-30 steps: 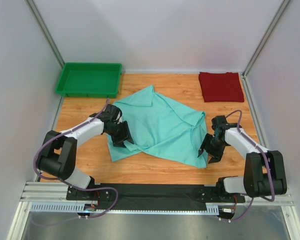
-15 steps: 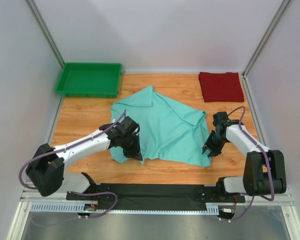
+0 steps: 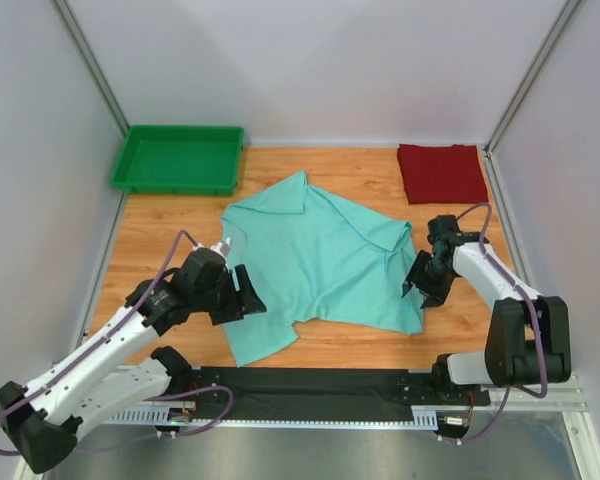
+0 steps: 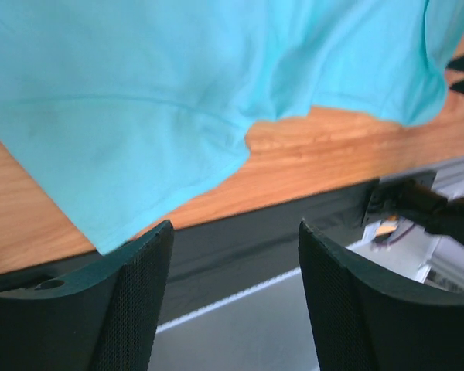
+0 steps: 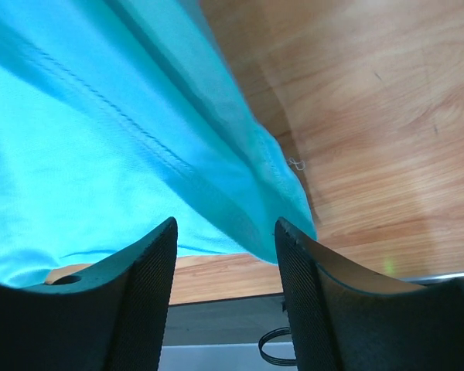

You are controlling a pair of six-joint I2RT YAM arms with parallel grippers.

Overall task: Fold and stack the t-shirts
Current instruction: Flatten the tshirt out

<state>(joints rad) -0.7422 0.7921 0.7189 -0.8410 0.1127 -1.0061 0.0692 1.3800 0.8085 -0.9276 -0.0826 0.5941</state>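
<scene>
Plain white walls (image 3: 320,70) are closing in the wooden table (image 3: 150,225) along its far, left and right edges, metal posts (image 3: 92,65) rising at both far corners. A black strip (image 3: 320,385) is running along the near edge under soft, even light.

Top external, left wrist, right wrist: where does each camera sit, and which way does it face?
Top external: above, behind the left arm and right arm, looking down on the table.
Left wrist: on its arm, past the left fingers toward the teal shirt and table's near edge.
Right wrist: on its arm, past the right fingers toward that shirt's hem.
All three show the teal shirt.
</scene>
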